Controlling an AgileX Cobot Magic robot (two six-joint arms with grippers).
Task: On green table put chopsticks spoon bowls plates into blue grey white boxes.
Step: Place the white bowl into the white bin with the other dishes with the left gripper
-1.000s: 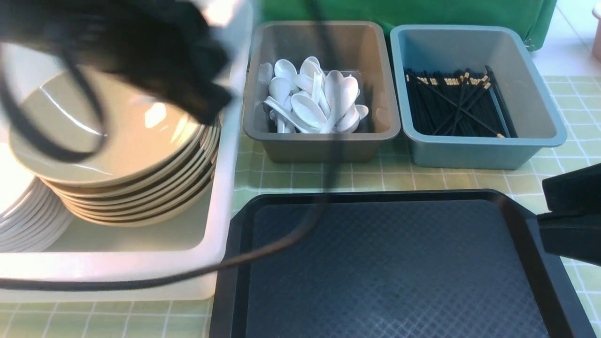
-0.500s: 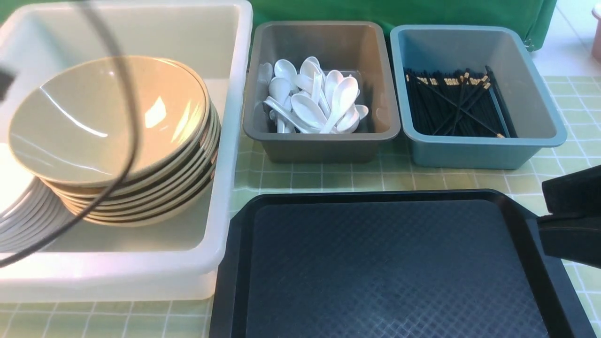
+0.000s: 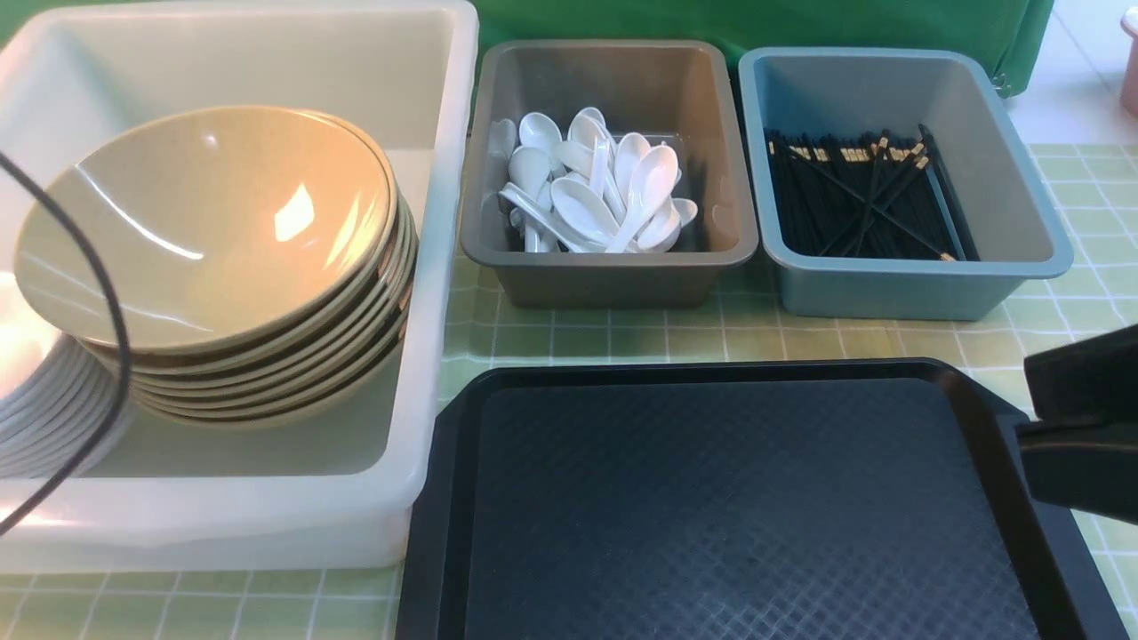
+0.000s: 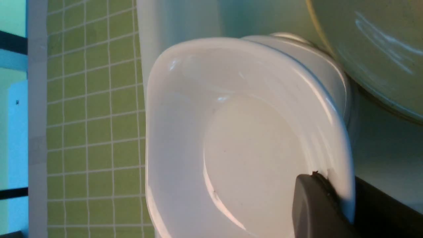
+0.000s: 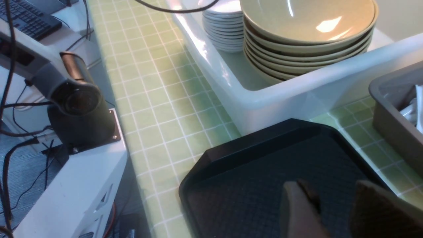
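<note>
In the left wrist view my left gripper [image 4: 340,188] is shut on the rim of a white plate [image 4: 238,138], which hangs over the stack of plates [image 3: 40,413] in the white box [image 3: 427,293]. Beside that stack stand the stacked tan bowls [image 3: 213,258]. White spoons [image 3: 596,191] fill the grey box [image 3: 613,267], and black chopsticks [image 3: 867,200] lie in the blue box [image 3: 907,284]. My right gripper [image 5: 333,195] is open and empty, high over the black tray's right side. The left gripper itself is out of the front view.
The black tray [image 3: 738,507] lies on the green table [image 3: 622,338] in front of the grey and blue boxes. A black cable [image 3: 111,356] loops across the white box's left end. A robot arm's base sits beyond the table's edge.
The left arm has swung left out of the front view, uncovering the bowls; only its cable still shows. The right gripper has stayed put.
</note>
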